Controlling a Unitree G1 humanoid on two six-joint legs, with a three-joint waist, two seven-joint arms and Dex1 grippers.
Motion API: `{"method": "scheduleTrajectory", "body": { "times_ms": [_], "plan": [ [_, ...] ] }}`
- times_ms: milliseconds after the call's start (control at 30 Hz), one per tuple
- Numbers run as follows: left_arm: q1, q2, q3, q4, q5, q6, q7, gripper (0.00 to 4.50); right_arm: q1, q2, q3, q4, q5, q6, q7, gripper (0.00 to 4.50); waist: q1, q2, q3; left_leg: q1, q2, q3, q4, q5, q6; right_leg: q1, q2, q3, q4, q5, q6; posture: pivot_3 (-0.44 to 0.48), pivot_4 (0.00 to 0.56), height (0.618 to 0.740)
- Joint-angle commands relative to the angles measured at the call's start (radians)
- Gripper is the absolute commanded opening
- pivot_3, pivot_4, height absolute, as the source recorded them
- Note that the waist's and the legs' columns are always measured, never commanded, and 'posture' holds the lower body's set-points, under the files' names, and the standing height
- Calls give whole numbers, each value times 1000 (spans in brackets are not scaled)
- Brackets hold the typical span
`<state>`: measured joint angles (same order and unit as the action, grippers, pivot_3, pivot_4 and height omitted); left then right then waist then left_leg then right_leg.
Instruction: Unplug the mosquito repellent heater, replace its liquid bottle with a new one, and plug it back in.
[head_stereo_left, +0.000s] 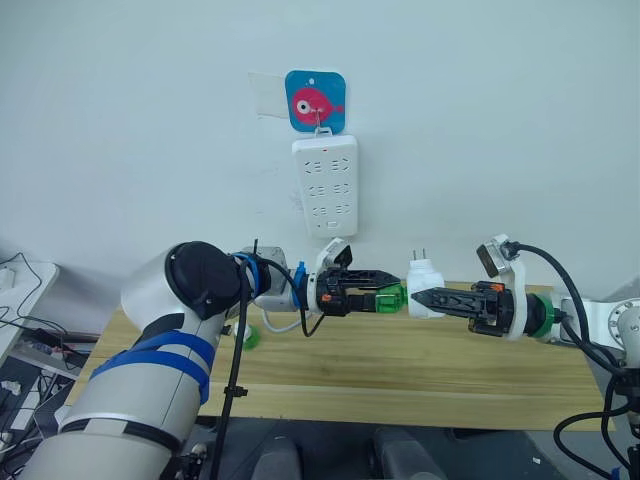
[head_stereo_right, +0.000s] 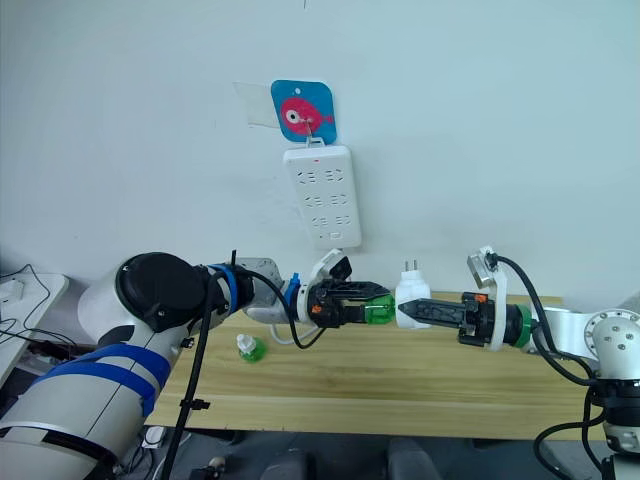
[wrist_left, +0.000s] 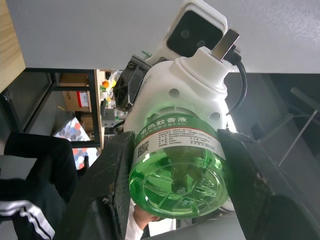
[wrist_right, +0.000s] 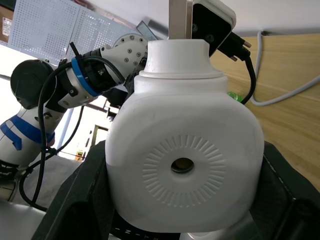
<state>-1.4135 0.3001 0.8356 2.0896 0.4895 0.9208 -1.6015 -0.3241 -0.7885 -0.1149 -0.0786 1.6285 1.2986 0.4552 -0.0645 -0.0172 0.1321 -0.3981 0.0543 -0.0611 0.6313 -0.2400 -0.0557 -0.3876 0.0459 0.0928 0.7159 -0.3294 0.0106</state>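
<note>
The white mosquito repellent heater (head_stereo_left: 425, 278) hangs in the air above the wooden table (head_stereo_left: 400, 370), prongs pointing up. My right gripper (head_stereo_left: 420, 296) is shut on its sides; its round vent hole (wrist_right: 182, 165) faces the right wrist camera. A green liquid bottle (wrist_left: 180, 170) is pressed against the heater's underside, with its neck hidden inside. My left gripper (head_stereo_left: 388, 290) is shut on this bottle from the left. A second small green bottle (head_stereo_right: 248, 347) with a white cap rests on the table under my left arm.
A long white power strip (head_stereo_left: 324, 186) hangs on the wall above the grippers, under a blue card with a pink fish (head_stereo_left: 315, 100). A white cable (head_stereo_right: 285, 335) trails on the table by the left wrist.
</note>
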Motion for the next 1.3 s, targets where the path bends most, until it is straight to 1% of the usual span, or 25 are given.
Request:
{"method": "scheduleTrajectory", "body": {
  "times_ms": [33, 400, 633, 967, 1300],
  "plan": [
    [-26, 74, 35, 5, -30, 12, -13, 2239, 17, -15, 4, -40, -14, 36, 26, 3043, 0, 0, 0, 0, 0, 0, 0, 0, 0, 0, 0, 0, 0, 0, 0, 9, 137, 740],
    [-27, 70, 47, 5, -3, -26, -13, 2239, 12, -4, 5, -41, -40, 35, 47, 3043, 0, 0, 2, 0, 0, 0, 0, 0, 0, 0, 0, 0, 0, 0, 0, 12, 139, 740],
    [-33, 79, 41, 5, -18, -34, -13, 2239, 22, -9, -4, -47, -49, 35, 59, 3043, 1, 0, 2, 0, 0, 0, 0, 0, 0, 0, 0, 0, 0, 0, 0, 12, 139, 740],
    [-34, 67, 46, 5, -14, -74, -13, 2239, 13, -2, -1, -42, -54, 31, 55, 3043, 1, 0, 3, 0, 0, 0, 0, 0, 0, 0, 0, 0, 0, 0, 0, 9, 135, 740],
    [-15, 106, 57, 5, 41, -80, -13, 2239, 14, -50, -38, -16, -66, 43, 90, 3043, 1, 0, 3, 0, 0, 0, 0, 0, 0, 0, 0, 0, 0, 0, 0, 11, 135, 740]
  ]
}}
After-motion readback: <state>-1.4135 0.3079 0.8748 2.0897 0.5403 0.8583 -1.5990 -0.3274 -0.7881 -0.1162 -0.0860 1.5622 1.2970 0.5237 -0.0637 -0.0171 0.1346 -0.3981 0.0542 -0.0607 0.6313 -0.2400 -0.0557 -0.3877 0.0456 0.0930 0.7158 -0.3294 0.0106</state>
